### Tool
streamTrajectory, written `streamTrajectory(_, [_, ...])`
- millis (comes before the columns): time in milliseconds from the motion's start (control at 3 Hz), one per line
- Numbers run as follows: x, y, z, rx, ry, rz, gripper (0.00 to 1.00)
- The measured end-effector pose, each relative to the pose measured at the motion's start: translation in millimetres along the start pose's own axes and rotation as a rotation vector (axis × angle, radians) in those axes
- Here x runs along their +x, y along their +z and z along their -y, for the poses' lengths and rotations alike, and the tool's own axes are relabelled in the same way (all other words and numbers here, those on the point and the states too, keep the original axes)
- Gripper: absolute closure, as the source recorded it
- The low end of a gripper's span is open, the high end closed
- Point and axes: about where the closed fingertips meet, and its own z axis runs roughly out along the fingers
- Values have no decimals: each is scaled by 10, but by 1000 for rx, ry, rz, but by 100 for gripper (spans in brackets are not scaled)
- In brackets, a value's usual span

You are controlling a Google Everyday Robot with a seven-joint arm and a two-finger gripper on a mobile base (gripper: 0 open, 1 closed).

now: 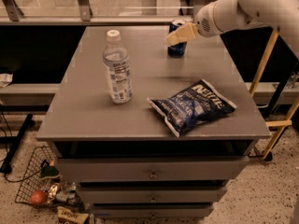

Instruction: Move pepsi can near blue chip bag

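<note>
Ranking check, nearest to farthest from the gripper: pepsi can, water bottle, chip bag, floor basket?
1. The pepsi can, back of the table, right at the gripper.
2. The water bottle, left, and the chip bag, front right: too close to call.
3. The basket, on the floor, lower left.

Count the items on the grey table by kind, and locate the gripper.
Cans: 1, small dark-blue metal pepsi can
Bottles: 1, clear plastic water bottle
Bags: 1, flat crinkly blue chip bag
Total: 3
The gripper is at the can's upper part, on the far side of the table.
</note>
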Motion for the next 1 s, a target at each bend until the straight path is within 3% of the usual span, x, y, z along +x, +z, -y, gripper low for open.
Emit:
streamTrajectory(667, [-108, 612, 138, 90, 47, 67, 0])
streamTrajectory(1000, [-133, 736, 197, 123, 61, 93, 18])
